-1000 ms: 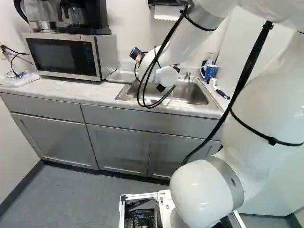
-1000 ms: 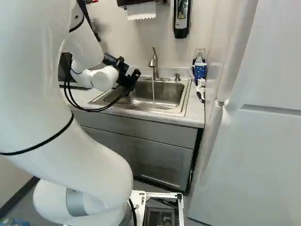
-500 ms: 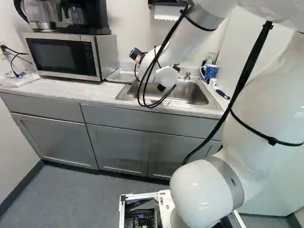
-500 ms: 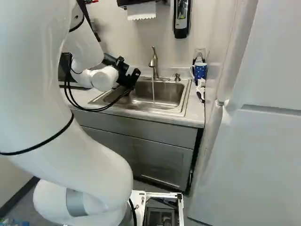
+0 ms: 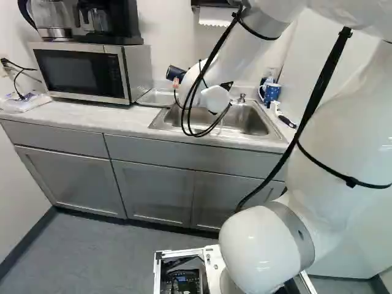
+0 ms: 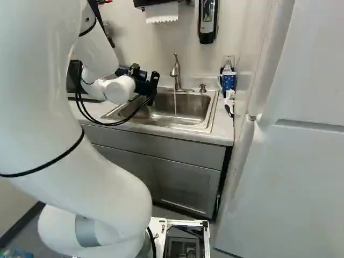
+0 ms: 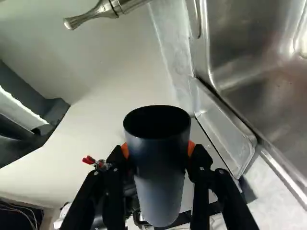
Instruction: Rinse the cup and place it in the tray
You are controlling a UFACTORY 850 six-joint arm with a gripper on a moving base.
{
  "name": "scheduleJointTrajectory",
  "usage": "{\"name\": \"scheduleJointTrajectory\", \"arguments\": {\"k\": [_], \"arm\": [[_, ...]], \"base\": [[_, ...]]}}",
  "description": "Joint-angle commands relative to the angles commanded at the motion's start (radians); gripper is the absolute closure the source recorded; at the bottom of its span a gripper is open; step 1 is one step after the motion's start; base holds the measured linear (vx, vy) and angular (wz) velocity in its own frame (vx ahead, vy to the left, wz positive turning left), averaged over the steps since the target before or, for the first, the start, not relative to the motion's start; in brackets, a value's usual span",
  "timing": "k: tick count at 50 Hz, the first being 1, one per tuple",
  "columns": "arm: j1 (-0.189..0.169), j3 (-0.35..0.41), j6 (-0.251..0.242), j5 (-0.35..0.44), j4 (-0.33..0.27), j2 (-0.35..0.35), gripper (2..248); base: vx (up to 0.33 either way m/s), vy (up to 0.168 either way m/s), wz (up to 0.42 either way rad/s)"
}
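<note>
In the right base view my gripper (image 6: 144, 85) is at the left side of the sink (image 6: 185, 109), its tips hard to make out. In the wrist view the gripper (image 7: 158, 149) is shut on a dark blue cup (image 7: 160, 179), an orange pad against either side. The cup's dark mouth faces away from the palm side. The cup (image 5: 175, 74) shows beyond the wrist in the left base view, tilted and near the metal tray (image 5: 157, 97), which lies on the counter beside the sink. Water runs from the faucet (image 6: 176, 72) into the sink.
A microwave (image 5: 82, 71) with coffee makers on top stands left of the tray. Right of the sink are a blue patterned mug (image 6: 228, 81) and a brush (image 6: 229, 104). A soap dispenser (image 6: 207, 21) and a paper towel holder hang on the wall.
The wrist has turned, with the cup held in it; the cup has tipped and shifted slightly leftward and down in the left base view. Base and larger arm links look unmoved.
</note>
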Motion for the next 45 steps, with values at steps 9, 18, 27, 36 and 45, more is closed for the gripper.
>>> {"name": "scheduleJointTrajectory", "arguments": {"k": [9,18,27,36,45], "arm": [[0.000,0.000,-0.095,0.000,0.000,0.000,125],[0.000,0.000,-0.189,0.000,0.000,0.000,125],[0.000,0.000,-0.284,0.000,0.000,0.000,125],[0.000,0.000,-0.378,0.000,0.000,0.000,125],[0.000,0.000,-0.473,0.000,0.000,0.000,125]], "base": [[0.000,0.000,0.000],[0.000,0.000,0.000],[0.000,0.000,0.000],[0.000,0.000,0.000],[0.000,0.000,0.000]]}}
